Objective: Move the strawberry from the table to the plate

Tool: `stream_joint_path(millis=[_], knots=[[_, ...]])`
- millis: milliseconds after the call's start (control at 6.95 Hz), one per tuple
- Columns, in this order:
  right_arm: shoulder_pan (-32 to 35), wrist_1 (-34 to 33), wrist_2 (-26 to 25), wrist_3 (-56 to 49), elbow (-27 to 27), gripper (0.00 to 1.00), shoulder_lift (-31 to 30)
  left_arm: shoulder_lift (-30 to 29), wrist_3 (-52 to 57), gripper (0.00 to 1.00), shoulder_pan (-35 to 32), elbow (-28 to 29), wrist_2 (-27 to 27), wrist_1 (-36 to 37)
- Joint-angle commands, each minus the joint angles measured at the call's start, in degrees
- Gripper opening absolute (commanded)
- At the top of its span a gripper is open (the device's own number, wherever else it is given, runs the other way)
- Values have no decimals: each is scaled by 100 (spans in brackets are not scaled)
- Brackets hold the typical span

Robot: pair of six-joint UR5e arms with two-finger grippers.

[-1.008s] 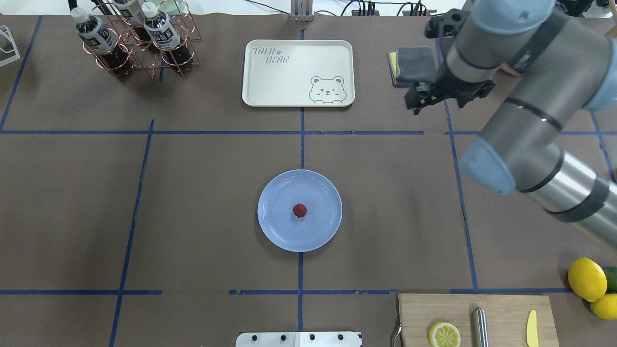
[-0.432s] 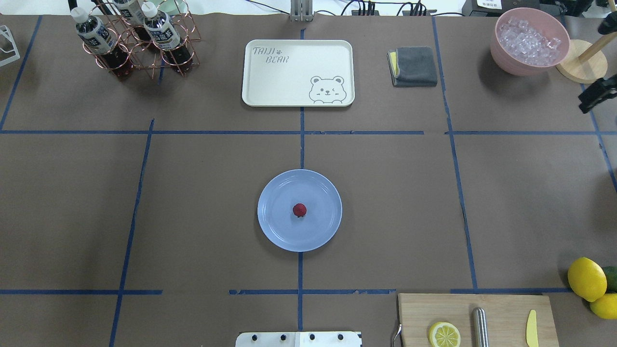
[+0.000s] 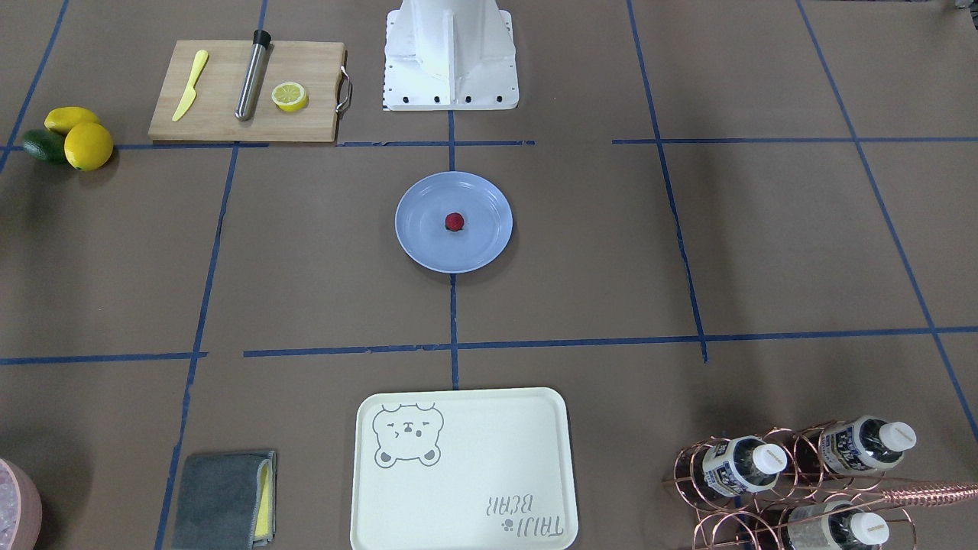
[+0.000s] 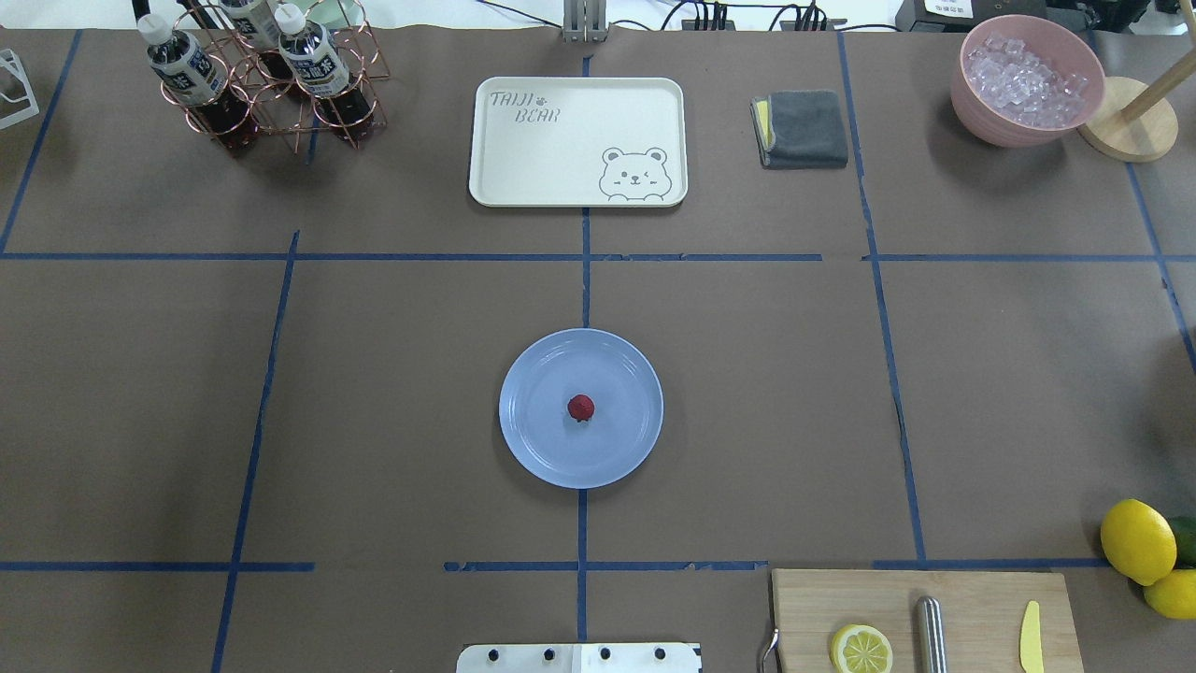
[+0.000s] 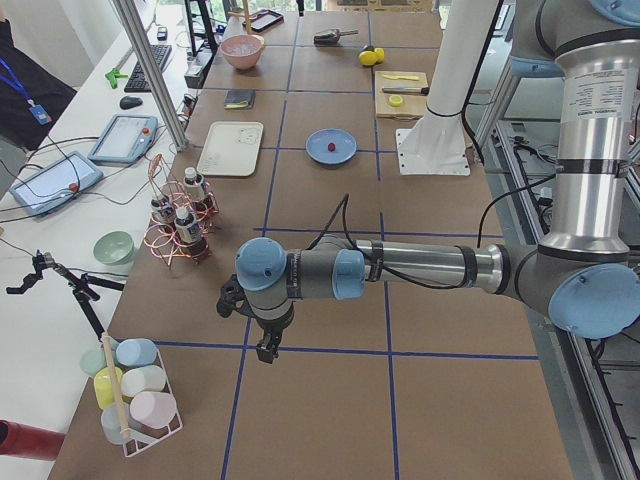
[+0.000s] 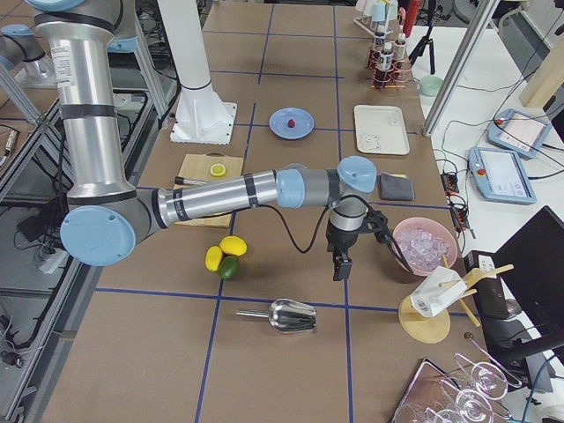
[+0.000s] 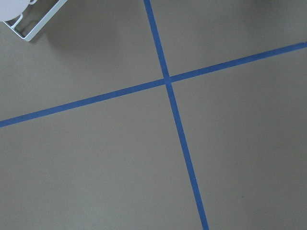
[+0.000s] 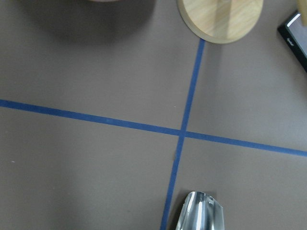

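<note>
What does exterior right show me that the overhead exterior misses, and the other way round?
Only exterior right shows the right arm and the right gripper, hanging above the table beside the ice bowl, plus a metal scoop. Only the overhead shows the yellow knife on the cutting board. Both show the strawberry resting on the plate, and the cream tray.

Bright, even overhead light; soft shadows, sharp focus.

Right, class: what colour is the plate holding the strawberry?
Light blue; the plate shows best in the overhead exterior view.
</note>
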Motion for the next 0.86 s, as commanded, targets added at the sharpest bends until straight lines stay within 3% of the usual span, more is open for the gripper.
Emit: stream_joint_path(millis=[0, 720], knots=[[356, 725, 557, -18, -29, 100, -673, -17, 0, 100, 0, -13, -13, -15], [357, 753, 691, -27, -126, 100, -710, -26, 0, 100, 0, -4, -13, -59]])
